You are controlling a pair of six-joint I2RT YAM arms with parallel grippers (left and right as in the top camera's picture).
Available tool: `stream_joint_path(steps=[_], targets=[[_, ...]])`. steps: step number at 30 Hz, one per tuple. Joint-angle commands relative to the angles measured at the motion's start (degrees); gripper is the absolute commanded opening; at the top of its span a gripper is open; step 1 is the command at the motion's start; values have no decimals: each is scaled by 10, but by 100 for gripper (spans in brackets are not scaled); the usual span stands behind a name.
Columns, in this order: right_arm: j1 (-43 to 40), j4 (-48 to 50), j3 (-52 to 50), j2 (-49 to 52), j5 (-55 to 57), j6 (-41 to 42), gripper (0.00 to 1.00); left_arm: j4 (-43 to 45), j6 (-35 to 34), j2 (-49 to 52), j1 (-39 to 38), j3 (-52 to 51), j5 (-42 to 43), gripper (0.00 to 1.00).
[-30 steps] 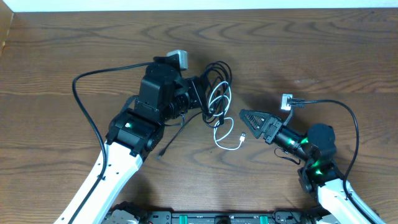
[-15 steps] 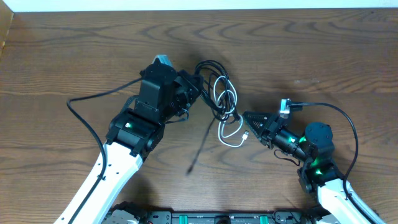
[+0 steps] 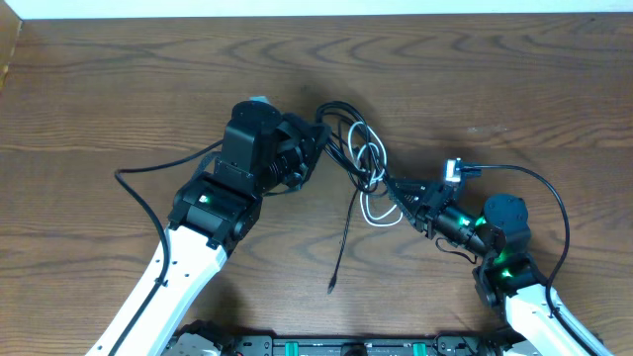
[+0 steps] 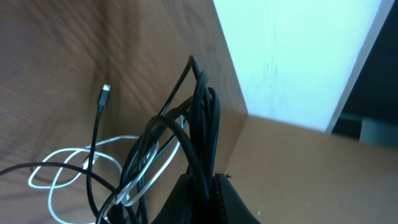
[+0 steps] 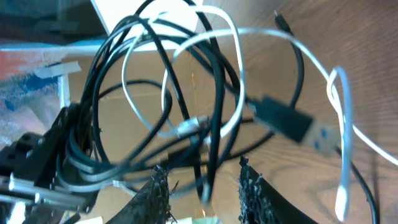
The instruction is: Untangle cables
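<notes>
The cables [image 3: 358, 148] are a tangle of thin black cords and one white cord [image 3: 378, 212] in the middle of the table. My left gripper [image 3: 309, 138] is shut on a bunch of black strands; in the left wrist view the bunch [image 4: 200, 118] rises out of the gripper [image 4: 202, 182]. A loose black end [image 3: 331, 288] trails toward the front. My right gripper [image 3: 392, 187] is at the right edge of the tangle. In the right wrist view the gripper [image 5: 202, 180] stands open with black strands crossing the gap. A black plug [image 5: 285, 121] hangs just beyond.
The left arm's thick black cord [image 3: 148, 170] loops to the left. The right arm's cord [image 3: 556, 188] arcs at the right. The table's white back edge [image 3: 316, 8] runs along the top. Bare wooden table [image 3: 514, 79] surrounds the tangle.
My right gripper stayed in place and narrowed its jaws. The left gripper shifted the bunch slightly right. The loose black end swung toward the front right.
</notes>
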Motion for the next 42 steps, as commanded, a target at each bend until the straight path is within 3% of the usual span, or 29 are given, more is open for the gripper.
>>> stream_joint_path(steps=[1, 9, 20, 26, 33, 42], targets=[[0, -4, 3, 0, 49, -33, 35, 1, 70, -5, 0, 9, 62, 8], [0, -83, 3, 1, 99, -51, 34, 21, 156, -5, 0, 9, 141, 8], [0, -83, 3, 1, 119, -51, 33, 30, 206, -5, 0, 9, 223, 8], [0, -95, 3, 1, 109, -61, 25, 103, 221, -5, 1, 9, 250, 8], [0, -217, 3, 1, 92, -116, 20, 239, 233, -5, 21, 9, 265, 8], [-2, -246, 3, 1, 108, -150, 21, 244, 233, -6, 85, 9, 317, 8]])
